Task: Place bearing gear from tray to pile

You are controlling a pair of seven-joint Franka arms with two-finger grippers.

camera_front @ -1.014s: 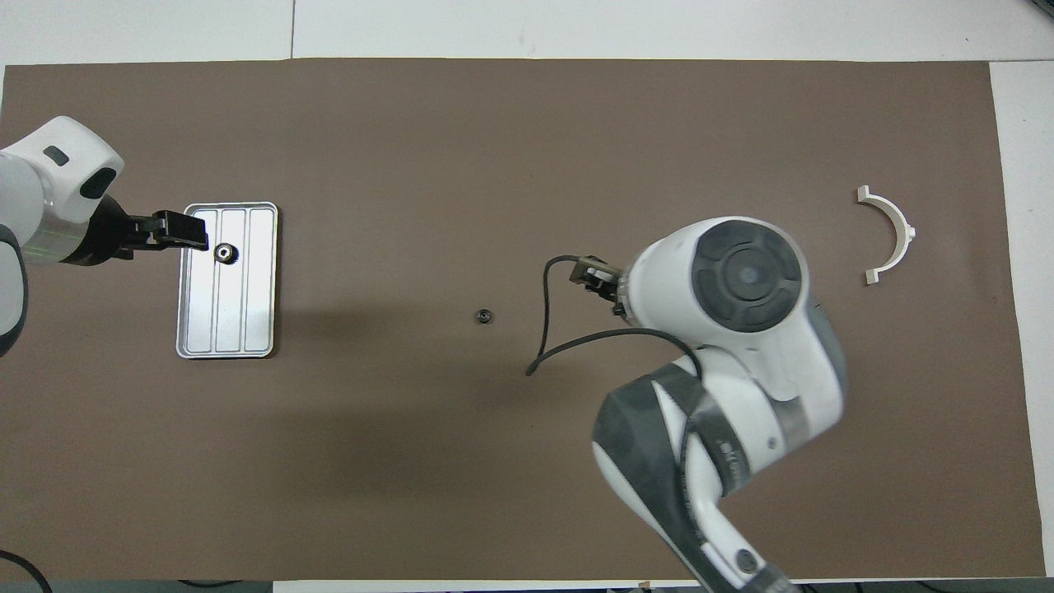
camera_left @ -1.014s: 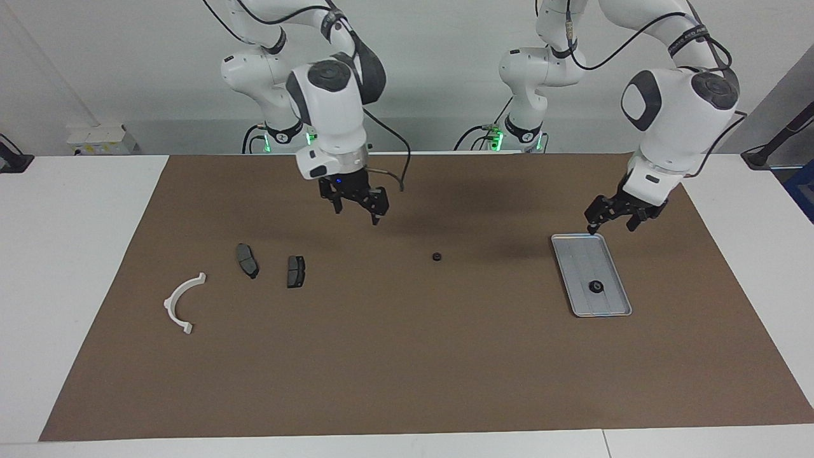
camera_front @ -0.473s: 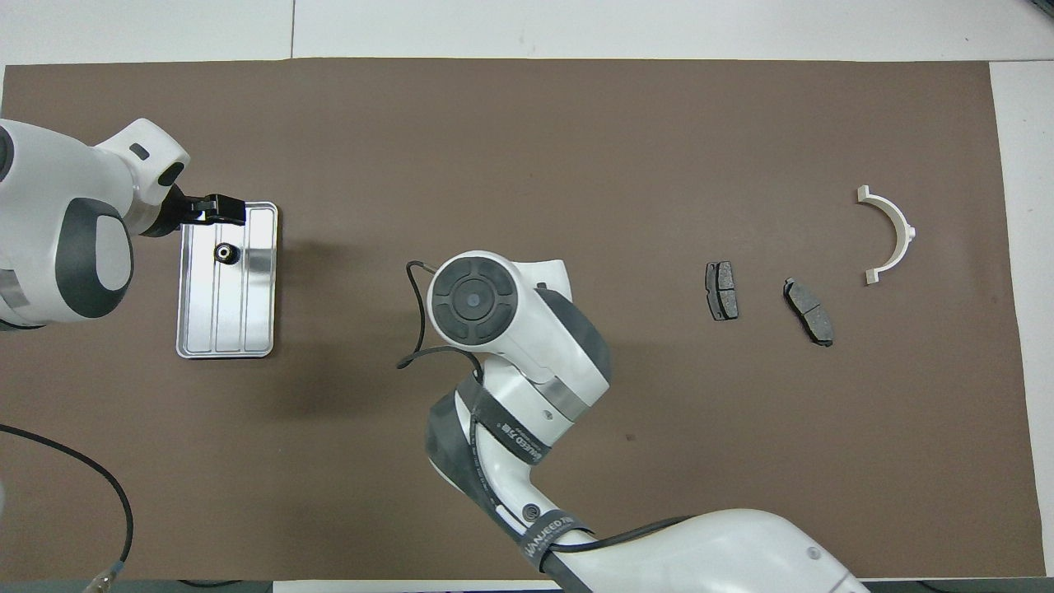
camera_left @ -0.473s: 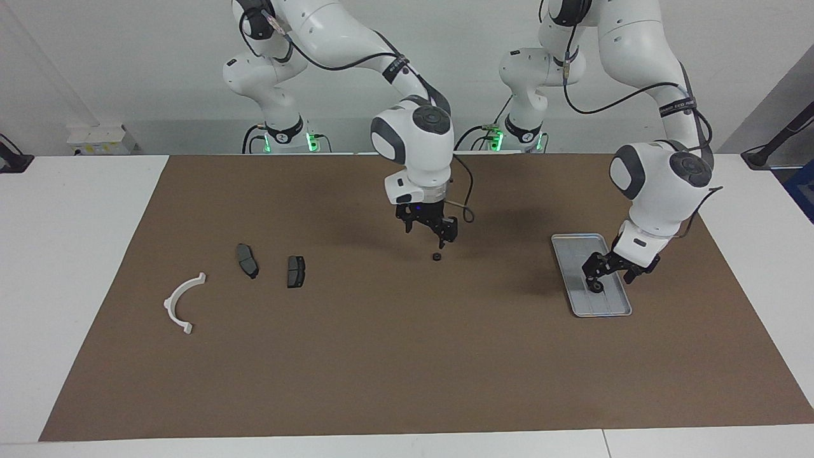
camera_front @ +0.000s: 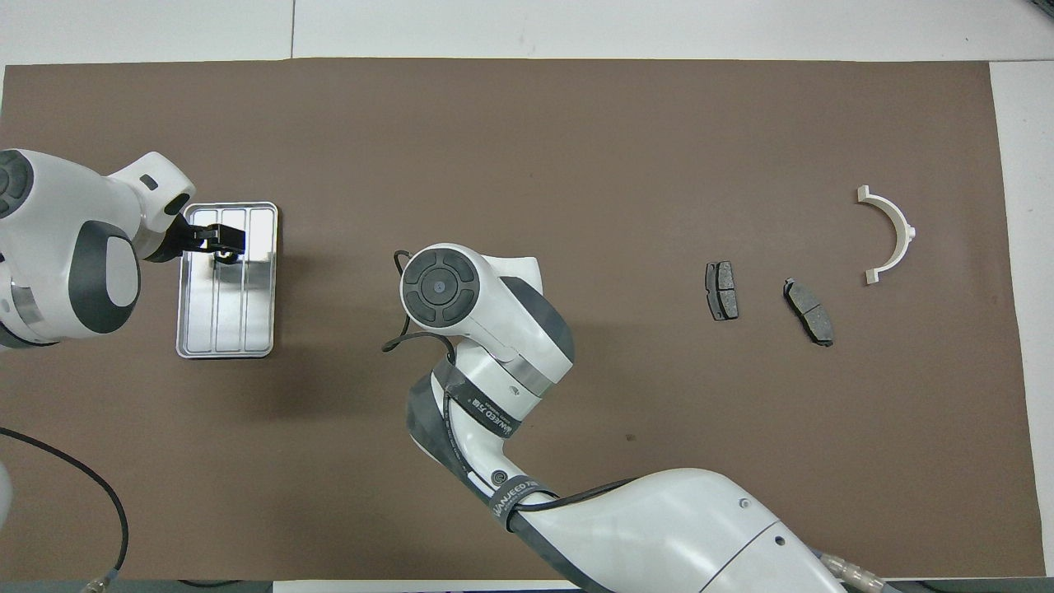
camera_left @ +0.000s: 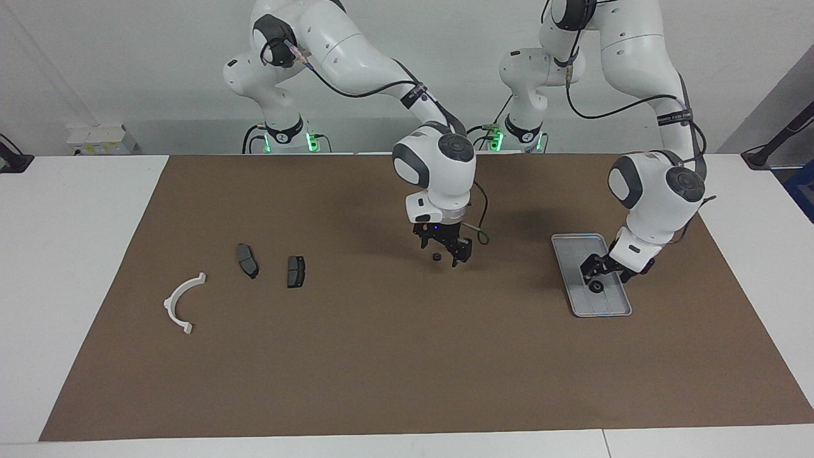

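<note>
Facing view: tray (camera_left: 568, 249) holds 1 bearing gear (camera_left: 596, 287) under released left pincer (camera_left: 601, 273).

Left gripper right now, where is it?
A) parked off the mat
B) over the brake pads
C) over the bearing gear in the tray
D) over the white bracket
C: the left gripper, jaws open, sits low over the bearing gear in the tray.

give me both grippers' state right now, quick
Left gripper: open, low over the bearing gear on the tray, nothing held.
Right gripper: open, down around the small black part at mid-mat, not gripped.
</note>
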